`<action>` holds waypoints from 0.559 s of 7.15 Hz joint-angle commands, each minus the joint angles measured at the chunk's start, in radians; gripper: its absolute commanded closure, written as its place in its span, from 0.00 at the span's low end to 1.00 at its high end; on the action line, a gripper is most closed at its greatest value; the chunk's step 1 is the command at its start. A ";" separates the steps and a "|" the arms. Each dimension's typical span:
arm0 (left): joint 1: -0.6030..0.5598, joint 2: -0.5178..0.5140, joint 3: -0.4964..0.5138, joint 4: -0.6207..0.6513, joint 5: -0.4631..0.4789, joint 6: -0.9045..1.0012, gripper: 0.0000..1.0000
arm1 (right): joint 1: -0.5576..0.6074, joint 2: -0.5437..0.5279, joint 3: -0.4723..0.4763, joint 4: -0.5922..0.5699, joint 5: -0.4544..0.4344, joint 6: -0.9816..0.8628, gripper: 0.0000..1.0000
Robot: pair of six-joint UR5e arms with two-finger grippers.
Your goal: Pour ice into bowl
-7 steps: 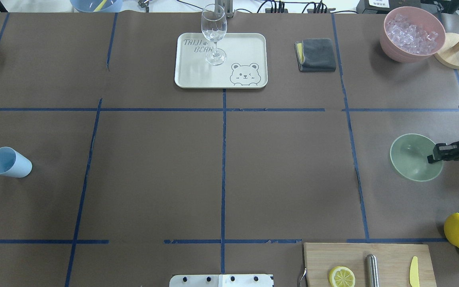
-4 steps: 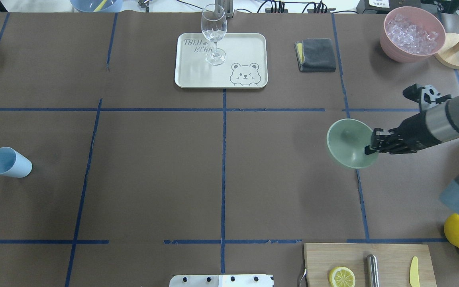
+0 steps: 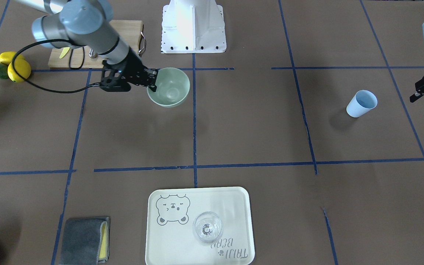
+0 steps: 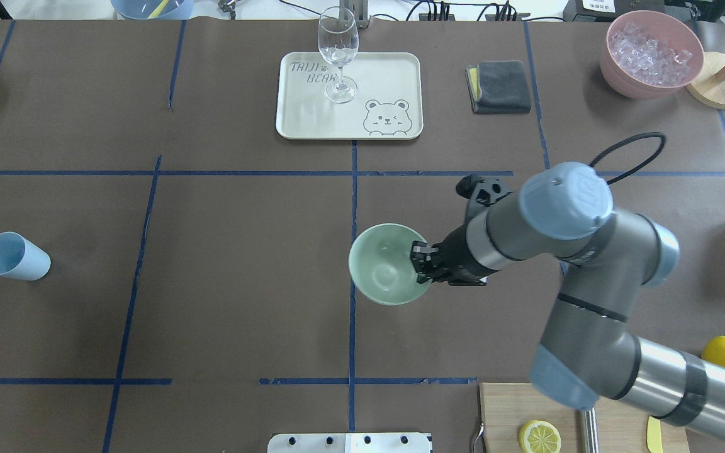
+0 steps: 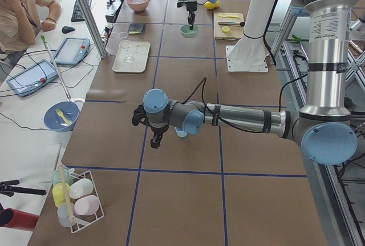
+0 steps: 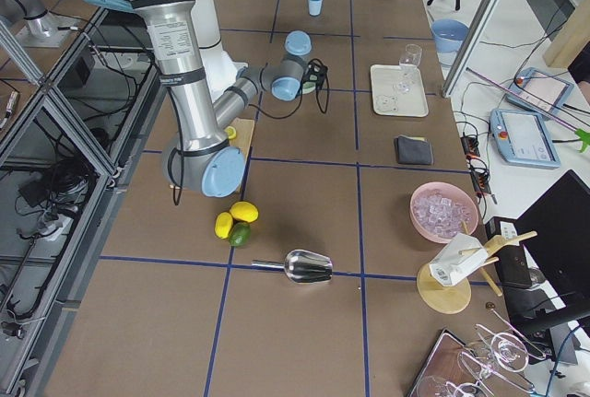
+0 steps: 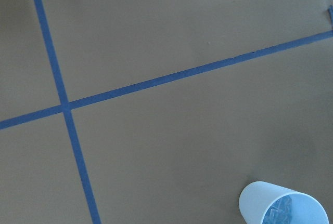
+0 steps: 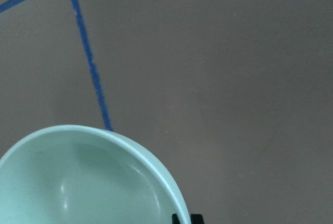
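Mint-green bowl (image 4: 381,269), one rim stretch under the right gripper (image 4: 419,260).

Far side: cream bear-print tray (image 4: 394,69), wine glass (image 4: 338,53) upright on it. Folded grey cloth (image 4: 501,86) right of the tray, yellow layer at its edge. Pink bowl (image 4: 617,82) in the corner, by a round wooden base (image 4: 724,85). Near edge: cutting board (image 4: 504,406) with lemon half (image 4: 539,436) and yellow knife (image 4: 652,434). Lemons (image 6: 243,212) touching a lime (image 6: 240,234); metal scoop (image 6: 304,266) nearby.
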 commanded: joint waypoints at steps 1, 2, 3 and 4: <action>0.054 0.000 0.023 -0.156 0.000 -0.005 0.00 | -0.089 0.143 -0.050 -0.151 -0.107 0.054 1.00; 0.058 0.002 0.017 -0.158 0.003 -0.004 0.00 | -0.101 0.222 -0.152 -0.150 -0.109 0.089 1.00; 0.058 0.000 0.011 -0.159 0.004 -0.001 0.00 | -0.115 0.269 -0.226 -0.112 -0.145 0.108 1.00; 0.058 0.003 0.016 -0.200 0.012 0.002 0.00 | -0.130 0.277 -0.277 -0.061 -0.171 0.133 1.00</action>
